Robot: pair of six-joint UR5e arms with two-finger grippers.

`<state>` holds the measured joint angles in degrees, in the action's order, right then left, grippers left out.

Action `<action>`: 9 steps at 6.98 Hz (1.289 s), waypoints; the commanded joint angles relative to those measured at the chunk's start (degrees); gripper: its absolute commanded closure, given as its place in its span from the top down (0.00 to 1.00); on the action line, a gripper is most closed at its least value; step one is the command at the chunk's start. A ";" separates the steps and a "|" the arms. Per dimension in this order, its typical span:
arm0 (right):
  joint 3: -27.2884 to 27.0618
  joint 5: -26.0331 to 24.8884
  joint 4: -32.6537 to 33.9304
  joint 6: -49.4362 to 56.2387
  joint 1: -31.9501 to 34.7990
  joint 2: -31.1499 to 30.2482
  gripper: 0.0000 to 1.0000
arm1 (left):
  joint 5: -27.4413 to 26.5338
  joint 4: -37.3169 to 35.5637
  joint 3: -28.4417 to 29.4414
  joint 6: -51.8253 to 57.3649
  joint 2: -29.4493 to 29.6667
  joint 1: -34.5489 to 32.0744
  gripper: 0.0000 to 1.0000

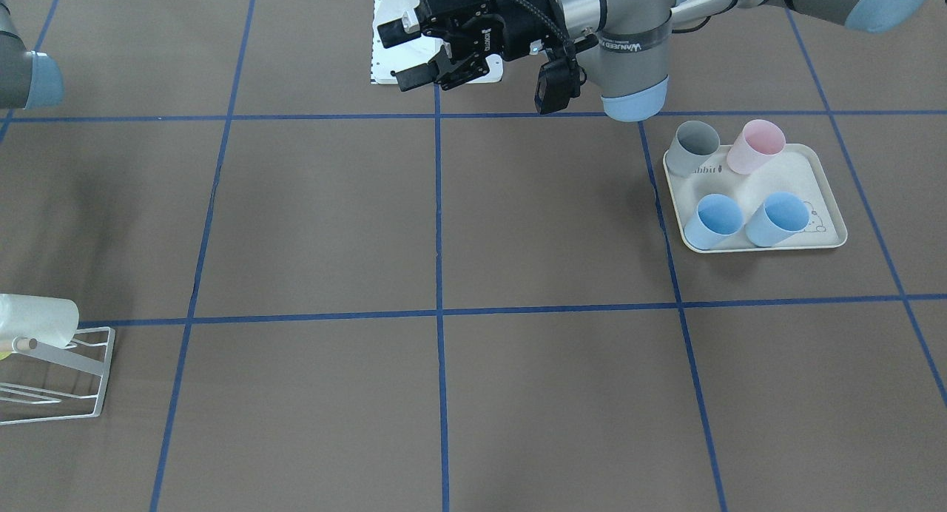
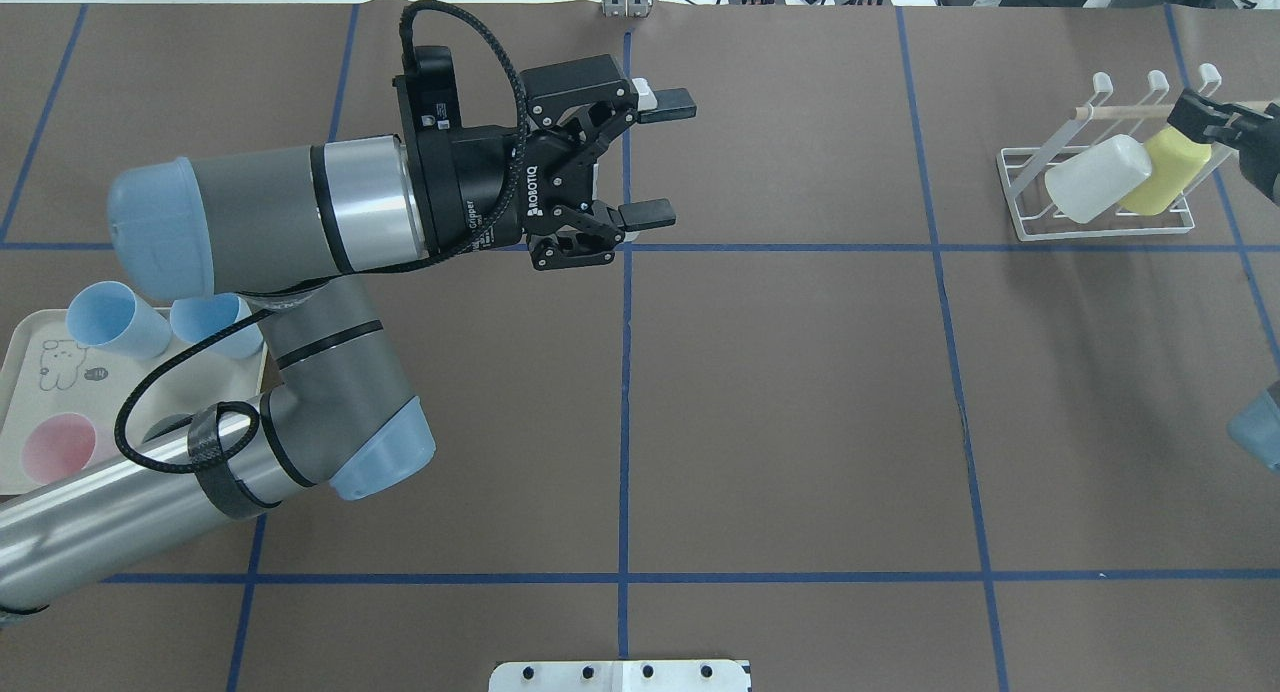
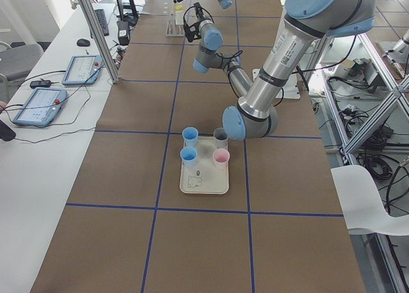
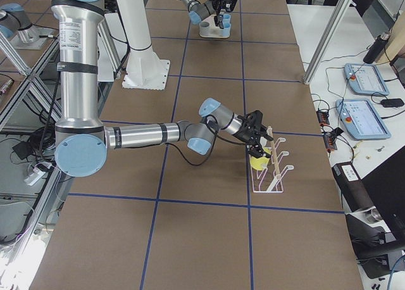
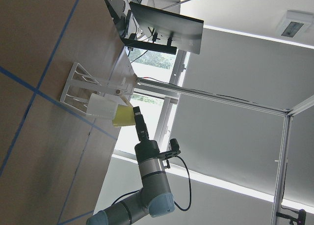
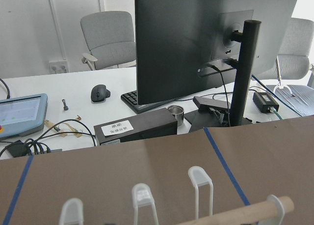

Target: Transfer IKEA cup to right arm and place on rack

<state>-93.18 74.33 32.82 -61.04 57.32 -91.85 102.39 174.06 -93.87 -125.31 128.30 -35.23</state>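
In the front-facing view the left gripper (image 1: 433, 49) hangs over the table (image 1: 555, 223) close to the robot's base. Its jaws are spread wide with nothing between them. On that arm's side a cream tray (image 1: 795, 173) holds a grey cup (image 1: 692, 148), a pink cup (image 1: 756, 146) and two blue cups (image 1: 714, 221). The rack (image 1: 106, 370) sits at the opposite corner, with a white cup (image 1: 37, 318) resting on it.

Overhead, the yellow cup (image 2: 1165, 177) leans on the rack just beside the white cup, its upper end by the wooden peg (image 2: 1130, 111). The right gripper (image 2: 1205, 120) is at that upper end, but I cannot tell whether its jaws pinch the cup or merely touch it.

From the exterior right, the near arm stretches out to the rack, with its gripper just above the yellow cup.

The left wrist camera looks across the table at the rack. Both cups lie side by side there, and the right gripper seems to touch the yellow one.

The right wrist camera shows the rack's white hooks and the peg along its bottom edge, with a monitor (image 6: 206, 43) beyond.
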 commanded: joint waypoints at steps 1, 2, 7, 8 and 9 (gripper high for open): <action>0.10 -0.15 -0.04 -0.05 -0.19 0.26 1.00 | 0.00 -0.04 -0.09 0.33 -0.24 -0.10 0.97; -0.59 0.03 0.05 -0.05 -0.37 0.70 1.00 | 0.17 -0.56 -0.09 1.03 -0.67 -0.88 0.97; -9.47 11.79 0.40 -0.22 -1.25 -3.85 1.00 | 0.80 -29.09 -14.88 43.21 -22.09 -10.10 0.98; -11.48 13.98 0.23 -0.22 -1.25 -6.04 1.00 | 0.18 -41.05 -20.16 55.41 -25.69 -13.08 0.98; -13.41 15.83 0.05 -0.22 -1.16 -8.67 1.00 | 0.17 -51.09 -25.09 67.45 -30.17 -15.37 0.98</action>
<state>-104.40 87.79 33.07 -61.26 56.10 -97.72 102.84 135.41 -113.11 -71.58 102.94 -47.73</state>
